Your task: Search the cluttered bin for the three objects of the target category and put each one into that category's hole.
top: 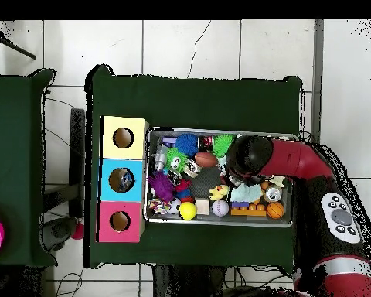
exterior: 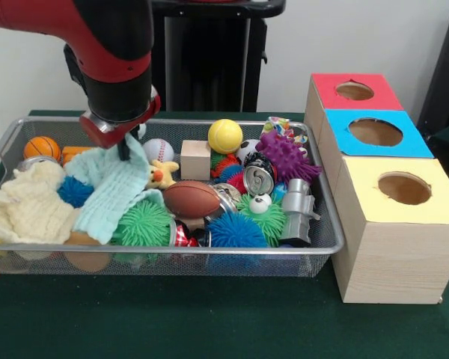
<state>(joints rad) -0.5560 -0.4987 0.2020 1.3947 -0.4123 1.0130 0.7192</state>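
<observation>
In the front view my gripper (exterior: 123, 148) hangs over the left half of the wire bin (exterior: 172, 251) and is shut on a raised corner of a light teal cloth (exterior: 112, 191), which drapes down over the toys. A cream cloth (exterior: 22, 206) lies beside it at the bin's left end. To the right of the bin stand three wooden boxes, each with a round hole on top: red (exterior: 355, 90), blue (exterior: 375, 132) and yellow (exterior: 404, 188). From overhead the arm's head (top: 249, 155) hides the gripper, with the teal cloth (top: 246, 192) showing beside it.
The bin is packed with toys: a yellow ball (exterior: 224, 135), a baseball (exterior: 158, 149), a small basketball (exterior: 42, 147), a brown football (exterior: 191, 198), green (exterior: 143, 224), blue (exterior: 236, 231) and purple (exterior: 287, 157) spiky balls, a can (exterior: 259, 178) and a wooden block (exterior: 195, 159).
</observation>
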